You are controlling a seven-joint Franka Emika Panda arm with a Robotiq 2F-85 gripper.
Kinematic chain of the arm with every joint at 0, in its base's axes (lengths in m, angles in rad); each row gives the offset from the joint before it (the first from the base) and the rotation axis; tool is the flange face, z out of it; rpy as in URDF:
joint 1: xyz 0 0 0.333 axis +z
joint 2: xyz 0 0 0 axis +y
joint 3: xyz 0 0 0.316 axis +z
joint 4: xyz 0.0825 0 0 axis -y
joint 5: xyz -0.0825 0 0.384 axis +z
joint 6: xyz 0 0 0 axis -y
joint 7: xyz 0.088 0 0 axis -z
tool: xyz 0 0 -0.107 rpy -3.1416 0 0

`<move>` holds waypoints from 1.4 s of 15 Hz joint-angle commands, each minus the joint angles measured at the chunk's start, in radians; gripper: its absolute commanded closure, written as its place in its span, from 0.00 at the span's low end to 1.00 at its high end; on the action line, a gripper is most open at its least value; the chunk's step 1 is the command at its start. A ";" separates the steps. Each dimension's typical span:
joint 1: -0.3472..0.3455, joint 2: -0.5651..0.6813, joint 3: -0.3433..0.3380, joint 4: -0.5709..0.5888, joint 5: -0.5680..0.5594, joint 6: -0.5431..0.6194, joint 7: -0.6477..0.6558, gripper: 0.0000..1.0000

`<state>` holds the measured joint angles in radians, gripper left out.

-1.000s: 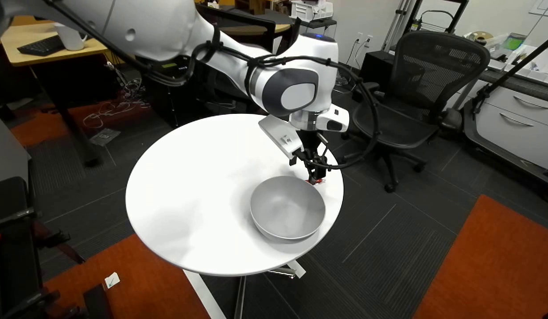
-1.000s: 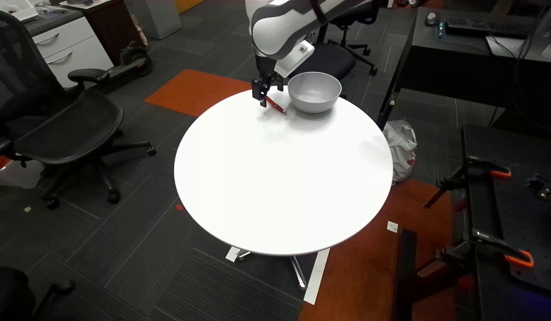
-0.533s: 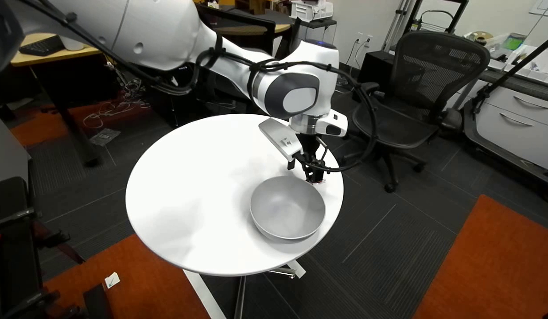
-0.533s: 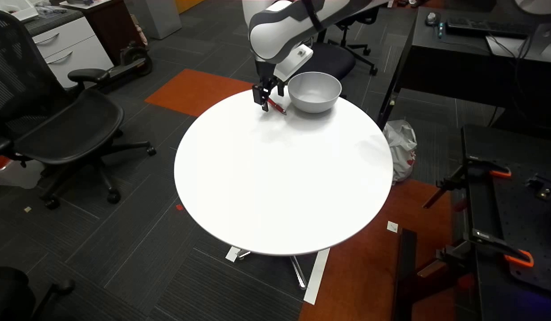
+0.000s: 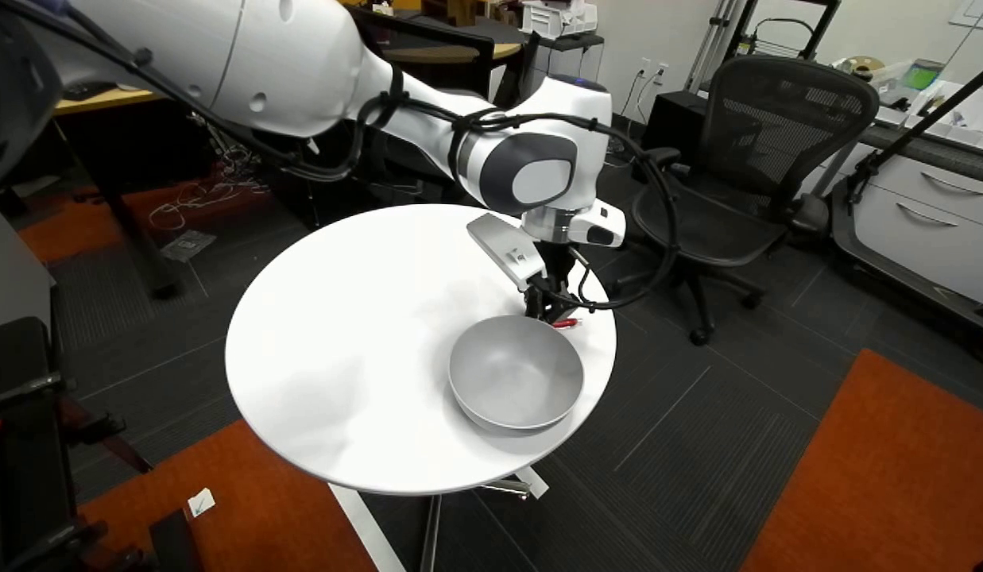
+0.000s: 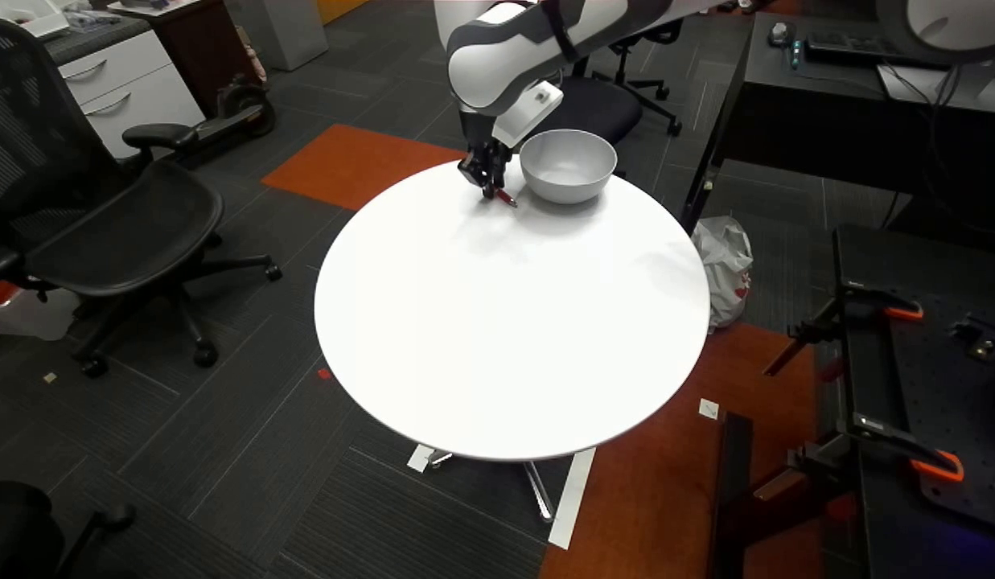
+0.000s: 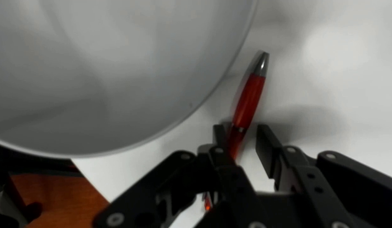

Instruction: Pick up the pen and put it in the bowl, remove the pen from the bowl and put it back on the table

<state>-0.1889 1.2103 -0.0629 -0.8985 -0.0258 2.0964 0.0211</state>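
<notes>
The red pen (image 7: 249, 99) with its silver tip lies on the white round table (image 6: 513, 322), right beside the bowl. My gripper (image 7: 241, 130) straddles the pen low over the tabletop. Its fingers are partly closed; the pen is close against the left finger in the wrist view, while a gap stays between pen and right finger. Part of the pen is hidden behind the left finger. The grey bowl (image 7: 135, 76) fills the upper left of the wrist view, and nothing is inside it. In both exterior views the bowl (image 5: 515, 373) stands upright near the table's edge.
The bowl's rim (image 7: 183, 118) comes close to the left finger. The table's edge lies just past the bowl. Beyond the table stands a black mesh chair (image 5: 777, 159). A dark desk (image 6: 827, 72) is in the background.
The fingers have drawn much closer together around the pen. The arm has come down slightly, and the hand stays at nearly the same spot. The pen and the bowl appear unmoved.
</notes>
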 commanded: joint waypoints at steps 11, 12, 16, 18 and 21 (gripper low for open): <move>0.022 -0.148 -0.007 -0.093 -0.005 -0.020 0.018 0.97; 0.022 -0.174 -0.007 -0.116 -0.005 -0.016 0.017 0.97; 0.019 -0.319 -0.027 -0.278 -0.010 0.027 0.032 0.97; 0.015 -0.383 -0.038 -0.353 -0.007 0.049 0.041 0.97; 0.014 -0.475 -0.062 -0.465 0.001 0.079 0.056 0.97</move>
<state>-0.1803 0.8750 -0.1066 -1.1713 -0.0285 2.1190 0.0446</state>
